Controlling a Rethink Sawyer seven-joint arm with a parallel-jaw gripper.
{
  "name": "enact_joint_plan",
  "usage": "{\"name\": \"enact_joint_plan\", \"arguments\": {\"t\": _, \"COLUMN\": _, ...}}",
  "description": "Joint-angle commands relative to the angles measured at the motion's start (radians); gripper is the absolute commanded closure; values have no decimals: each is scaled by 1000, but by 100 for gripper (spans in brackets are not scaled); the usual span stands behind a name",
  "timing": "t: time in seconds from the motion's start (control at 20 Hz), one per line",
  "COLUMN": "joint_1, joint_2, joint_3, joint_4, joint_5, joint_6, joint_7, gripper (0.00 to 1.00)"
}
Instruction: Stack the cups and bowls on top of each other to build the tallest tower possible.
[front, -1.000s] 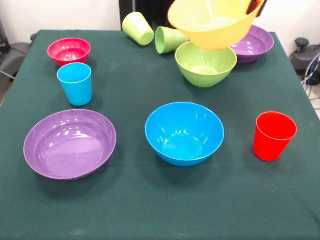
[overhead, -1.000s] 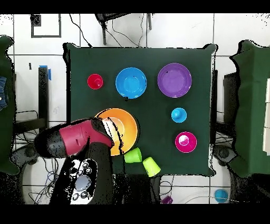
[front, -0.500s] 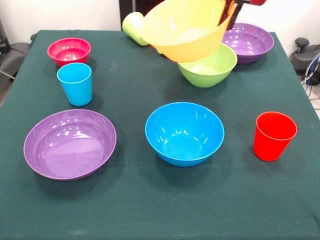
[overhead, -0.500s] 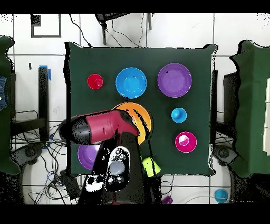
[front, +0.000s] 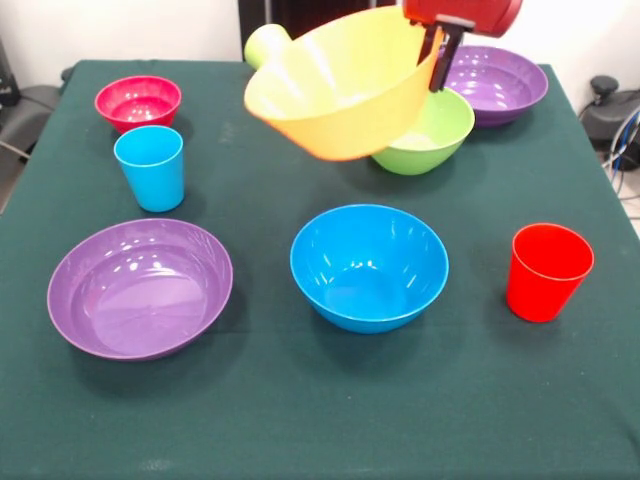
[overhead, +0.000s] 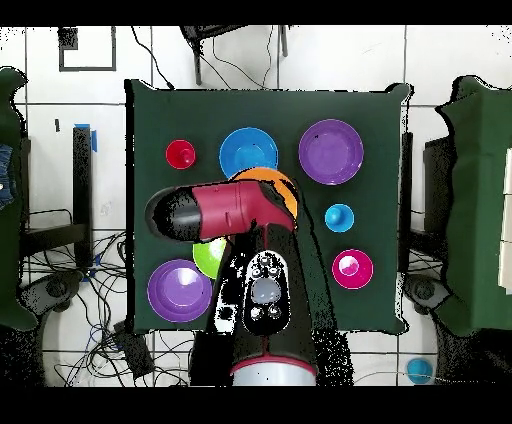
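My gripper (front: 437, 68) is shut on the rim of the large orange bowl (front: 340, 85) and holds it tilted in the air, above and behind the blue bowl (front: 368, 265). In the overhead view the arm hides most of the orange bowl (overhead: 277, 186). The green bowl (front: 432, 132) sits behind it. One purple bowl (front: 497, 82) sits at the back right, the other purple bowl (front: 140, 288) at the front left. The small red bowl (front: 138, 100), sky blue cup (front: 150, 168) and red cup (front: 548, 270) stand apart. The yellow-green cup (front: 264, 45) lies partly hidden. The green cup is hidden. No tower shows.
The table is covered in dark green cloth (front: 320, 420). The red arm (overhead: 225, 210) reaches across the table's middle in the overhead view. Grey chairs and cables lie off the table's sides.
My gripper has carried the orange bowl away from the robot's side toward the table's middle, leftward in the front view, and the bowl now tilts more. It now hides the green cup.
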Motion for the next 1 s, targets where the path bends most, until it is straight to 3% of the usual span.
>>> {"name": "enact_joint_plan", "arguments": {"t": 0.05, "joint_1": -55, "joint_2": 45, "joint_3": 171, "joint_4": -118, "joint_5": -5, "joint_6": 44, "joint_7": -142, "gripper": 100}}
{"name": "enact_joint_plan", "arguments": {"t": 0.6, "joint_1": -53, "joint_2": 46, "joint_3": 196, "joint_4": -165, "joint_5": -37, "joint_6": 103, "joint_7": -147, "gripper": 100}}
{"name": "enact_joint_plan", "arguments": {"t": 1.0, "joint_1": -61, "joint_2": 93, "joint_3": 195, "joint_4": -160, "joint_5": -66, "joint_6": 2, "joint_7": -107, "gripper": 100}}
